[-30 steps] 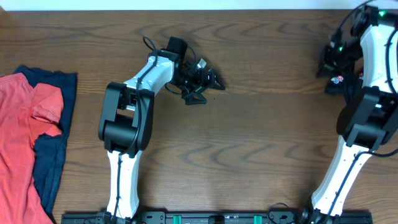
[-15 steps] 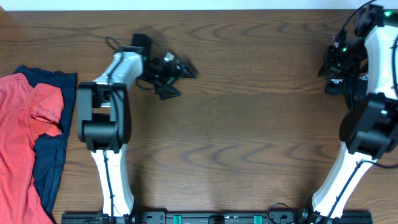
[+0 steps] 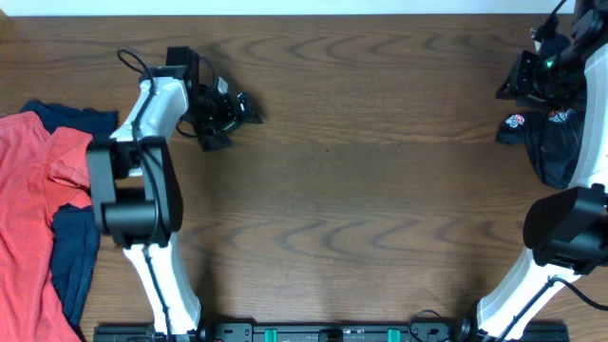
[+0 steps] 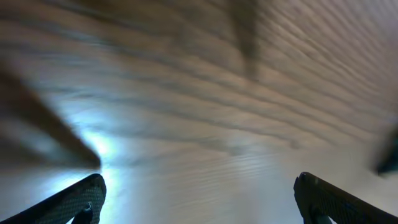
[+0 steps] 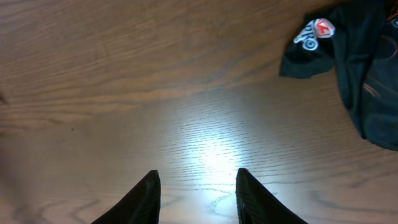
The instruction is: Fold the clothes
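The black jersey (image 3: 556, 147) lies bunched at the table's right edge, its white and orange logo (image 3: 514, 122) facing up. In the right wrist view the black jersey (image 5: 357, 56) fills the upper right corner. My right gripper (image 3: 525, 80) hangs just beyond the jersey's far left corner; in its own view the right gripper (image 5: 198, 183) stands open over bare wood, holding nothing. A red top (image 3: 33, 190) lies over a navy top (image 3: 78, 237) at the left edge. My left gripper (image 3: 226, 112) is open wide to the right of them, with only blurred table between its fingers (image 4: 84, 196).
The wooden table (image 3: 361, 209) stretches between the two arms. The left arm's body (image 3: 133, 190) stands close beside the navy top. The right arm's base link (image 3: 565, 228) rises near the front right, just in front of the jersey.
The left arm has swung left across the table toward the red and navy tops. The right gripper has opened off the black jersey and drawn up and away from it.
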Available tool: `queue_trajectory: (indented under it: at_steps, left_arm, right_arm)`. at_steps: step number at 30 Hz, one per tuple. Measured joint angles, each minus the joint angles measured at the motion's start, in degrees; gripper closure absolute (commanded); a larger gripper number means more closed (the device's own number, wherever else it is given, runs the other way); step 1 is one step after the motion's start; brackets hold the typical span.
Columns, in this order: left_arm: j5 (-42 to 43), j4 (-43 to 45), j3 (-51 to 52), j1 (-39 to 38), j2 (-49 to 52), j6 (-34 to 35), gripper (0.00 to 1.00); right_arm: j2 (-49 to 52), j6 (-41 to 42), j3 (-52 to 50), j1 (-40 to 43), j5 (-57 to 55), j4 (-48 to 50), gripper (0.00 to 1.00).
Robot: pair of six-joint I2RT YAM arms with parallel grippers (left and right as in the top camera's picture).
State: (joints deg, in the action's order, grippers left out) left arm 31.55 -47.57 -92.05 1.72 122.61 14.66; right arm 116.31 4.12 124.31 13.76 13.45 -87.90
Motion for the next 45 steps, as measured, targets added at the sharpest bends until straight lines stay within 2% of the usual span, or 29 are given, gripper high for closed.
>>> queue_trajectory:
  at_steps: [5, 9, 13, 18, 25, 32, 43, 45]
  left_arm:
    - [-11.1, 0.5, 0.72, -0.92, -15.34, -0.17, 0.02]
    - [-16.11, 0.55, 0.09, -1.66, -28.3, -0.39, 0.02]
    - [-18.32, -1.33, -0.26, -1.84, -36.57, -0.59, 0.02]
    - [-19.56, -5.51, -0.28, -1.84, -39.71, -0.63, 0.02]
    - [-19.98, -8.24, -0.22, -1.84, -41.64, -1.01, 0.02]
    - [-20.09, -10.14, -0.22, -1.84, -49.44, -1.05, 0.02]
    - [-21.46, -16.31, -0.22, -1.84, -64.08, -1.2, 0.02]
    - [-21.49, -17.92, -0.22, -1.84, -66.18, -1.2, 0.02]
  right_arm:
    - [0.0, -0.04, 0.0, -1.6, -0.02, -0.28, 0.62]
    - [-0.02, -0.15, 0.0, -2.73, -0.02, 0.09, 0.62]
    - [-0.59, -0.5, 0.0, -3.85, -0.02, 0.63, 0.62]
    - [-4.92, -1.46, -0.04, -5.66, -0.04, 1.68, 0.61]
    - [-16.48, -2.45, -0.04, -8.66, -0.04, 1.7, 0.6]
    - [-26.67, -3.13, 0.02, -12.09, -1.09, 0.85, 0.59]
    - [-37.24, -3.28, 0.02, -13.16, -2.43, -8.15, 0.6]
    - [-38.64, -2.99, 0.0, -13.16, -2.4, -9.18, 0.58]
